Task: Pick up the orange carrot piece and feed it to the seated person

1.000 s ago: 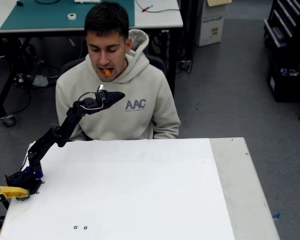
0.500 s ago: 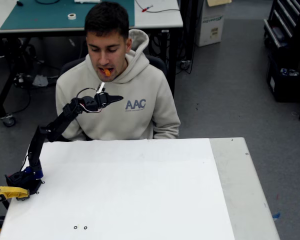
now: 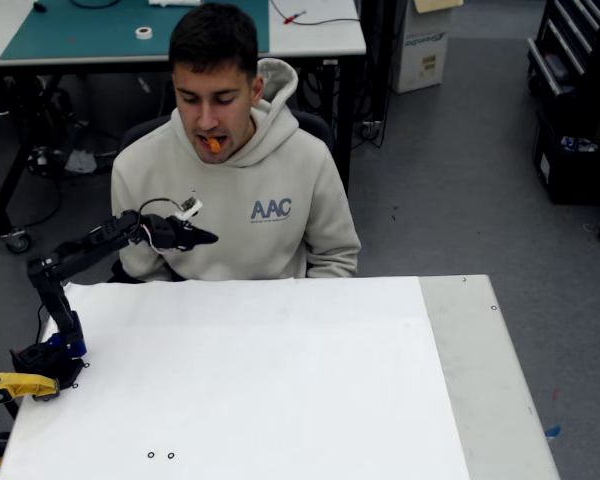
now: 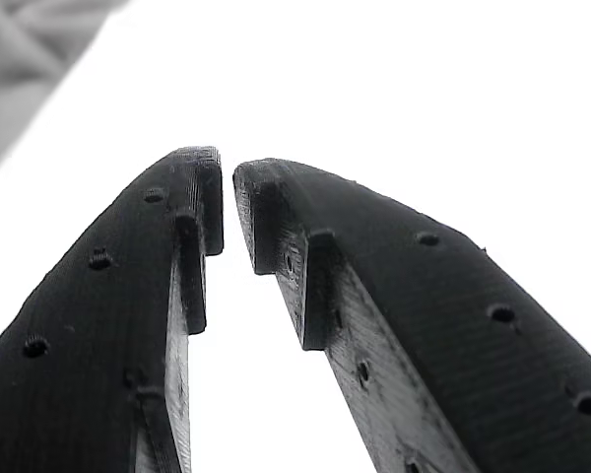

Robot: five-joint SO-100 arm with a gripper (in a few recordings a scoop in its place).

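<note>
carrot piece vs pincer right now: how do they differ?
The orange carrot piece is tiny and bright; the pincer is black and far larger. The carrot piece sits in the seated person's mouth; the pincer hangs lower, at chest height above the table edge. In the wrist view the pincer tips nearly meet, holding nothing.

Grey floor [image 3: 450, 180]; white worktop [image 3: 280, 380] in front; rear bench with green mat [image 3: 90, 30]; cardboard box [image 3: 425, 45]; dark rack [image 3: 575, 100] at right.
</note>
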